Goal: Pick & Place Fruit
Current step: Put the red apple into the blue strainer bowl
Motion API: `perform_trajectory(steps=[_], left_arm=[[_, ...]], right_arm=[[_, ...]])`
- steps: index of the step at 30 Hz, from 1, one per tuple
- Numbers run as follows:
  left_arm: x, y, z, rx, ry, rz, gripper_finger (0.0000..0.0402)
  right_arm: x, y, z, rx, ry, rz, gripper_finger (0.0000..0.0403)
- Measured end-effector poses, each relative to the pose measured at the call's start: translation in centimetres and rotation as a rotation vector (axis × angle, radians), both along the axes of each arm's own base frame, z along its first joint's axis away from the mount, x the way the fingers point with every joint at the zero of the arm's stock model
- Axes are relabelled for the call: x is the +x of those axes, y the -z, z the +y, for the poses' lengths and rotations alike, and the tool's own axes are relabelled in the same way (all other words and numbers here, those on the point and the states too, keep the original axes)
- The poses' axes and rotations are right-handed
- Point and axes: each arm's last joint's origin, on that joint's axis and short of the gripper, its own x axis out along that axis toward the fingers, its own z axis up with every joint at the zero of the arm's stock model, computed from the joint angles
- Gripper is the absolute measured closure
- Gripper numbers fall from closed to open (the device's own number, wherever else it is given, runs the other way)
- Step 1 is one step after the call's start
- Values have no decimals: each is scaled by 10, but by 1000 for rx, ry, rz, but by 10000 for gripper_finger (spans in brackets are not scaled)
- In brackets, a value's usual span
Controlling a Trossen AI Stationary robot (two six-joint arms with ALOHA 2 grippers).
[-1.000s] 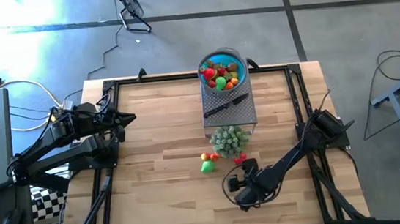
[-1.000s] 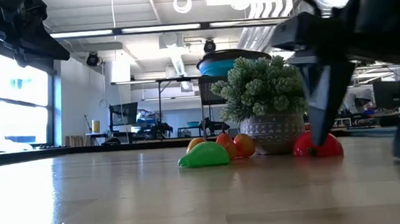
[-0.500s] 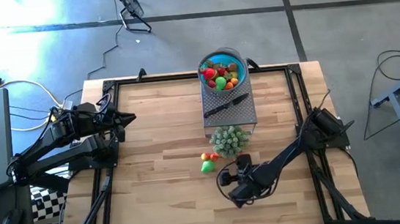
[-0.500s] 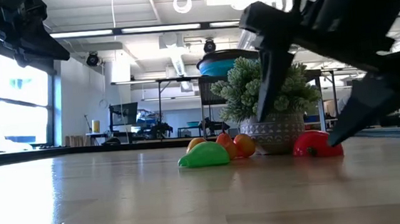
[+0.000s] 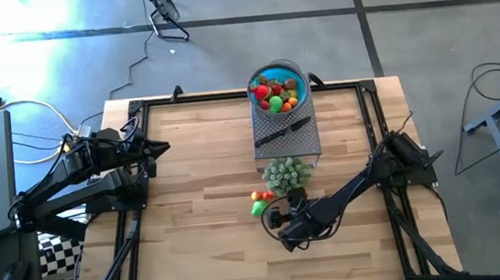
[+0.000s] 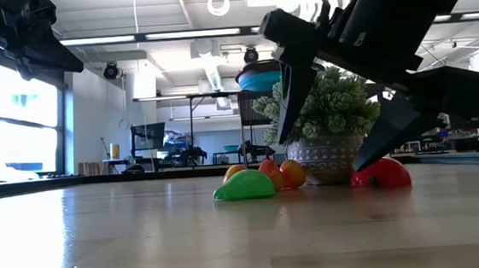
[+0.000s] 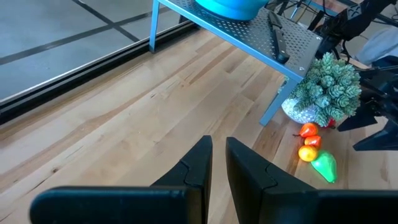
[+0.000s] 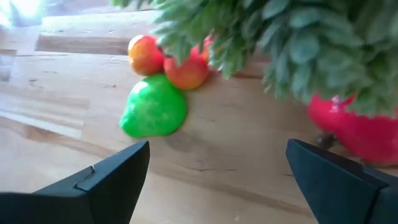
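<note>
pale wood planks make up the table, and most of the loose fruit sits near its middle, just in front of a small potted plant. a green pear-shaped fruit lies beside two small orange-red fruits; from above these show as separate specks, and the wrist views separate them too. a red fruit lies on the other side of the plant pot; in the high view it is hidden under the right arm, and in the right wrist view the plant's leaves cover its top half.

the right gripper hangs low over the table just beside the green fruit, jaws spread wide and holding nothing. in the low view its fingers straddle the plant and cut off only the right edge of the pot.

the rest of the fruit fills a blue bowl on a perforated metal stand at the table's far edge, with a black-handled knife lying on the stand; the single pieces in the bowl are too small to count.

the left gripper waits well apart at the table's left side, jaws nearly closed and empty.
</note>
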Motion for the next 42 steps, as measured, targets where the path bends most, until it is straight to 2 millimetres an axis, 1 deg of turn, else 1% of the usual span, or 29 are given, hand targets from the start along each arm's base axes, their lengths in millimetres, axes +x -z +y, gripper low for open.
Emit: perform_trajectory(steps=[7,15,19,23,27,32,37,42], left_arm=[[0,0,0,0,0,0,358],[0,0,0,-1,4,0,358],[0,0,0,-2,4,-1,358],[0,0,0,-2,4,-1,358],[0,0,0,-2,3,0,358],[0,0,0,-2,2,0,358],[0,0,0,0,-1,1,358],[0,0,0,0,0,1,358]], right_arm=[[-2,2,-7,14,7,73,32],[-7,4,-6,77,-13,147,32],[-12,5,-5,82,-3,194,32],[-20,6,-1,94,13,245,32],[-24,5,7,103,19,236,32],[-34,-5,17,99,16,204,32],[-48,-13,19,13,-58,280,32],[-59,-18,23,-51,-232,392,32]])
